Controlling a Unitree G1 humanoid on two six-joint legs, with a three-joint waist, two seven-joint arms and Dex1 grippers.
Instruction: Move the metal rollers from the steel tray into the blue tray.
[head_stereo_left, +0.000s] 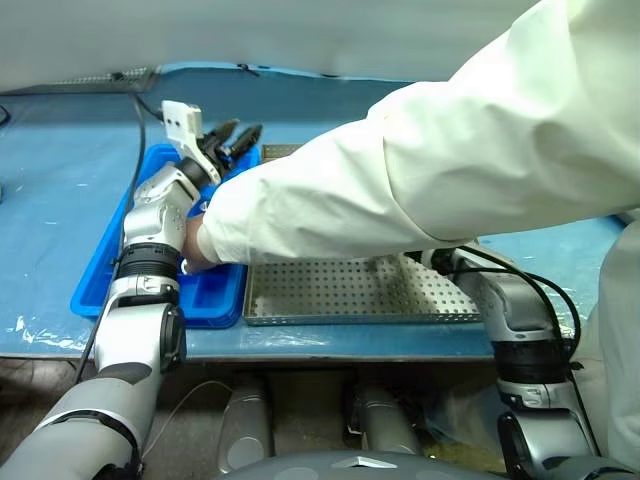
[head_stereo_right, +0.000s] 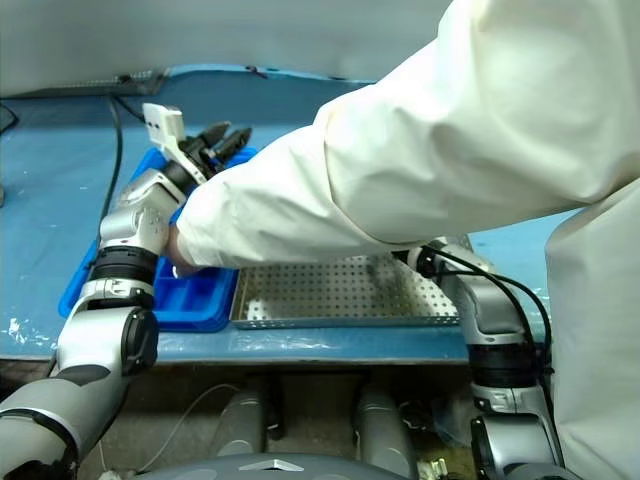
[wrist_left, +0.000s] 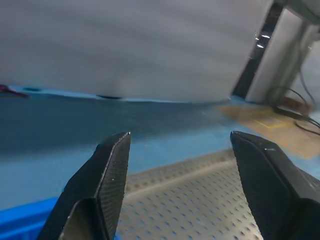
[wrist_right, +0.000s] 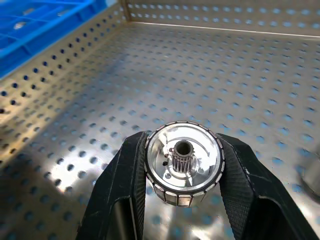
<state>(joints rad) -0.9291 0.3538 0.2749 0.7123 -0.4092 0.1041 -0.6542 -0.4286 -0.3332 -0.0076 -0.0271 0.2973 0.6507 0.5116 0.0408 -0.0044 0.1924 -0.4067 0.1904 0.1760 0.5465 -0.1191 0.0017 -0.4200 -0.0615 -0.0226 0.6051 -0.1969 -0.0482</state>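
My right gripper (wrist_right: 182, 146) is shut on one of the metal rollers (wrist_right: 184, 165), a shiny toothed ring with a centre hole, held just above the perforated floor of the steel tray (wrist_right: 210, 75). In the eye views a person's sleeve hides this gripper. The steel tray (head_stereo_left: 350, 290) lies at the table's front, and the blue tray (head_stereo_left: 213, 298) sits against its left side. Above the blue tray's far end my left gripper (head_stereo_left: 232, 135) is raised, open and empty; its fingers (wrist_left: 107, 185) stand wide apart over the steel tray's far edge (wrist_left: 200, 200).
A person's arm in a white sleeve (head_stereo_left: 400, 160) reaches from the right across the steel tray, with the hand (head_stereo_left: 195, 245) in the blue tray beside my left forearm. A blue cover (head_stereo_left: 60, 180) lies on the table, and cables run beside my left arm.
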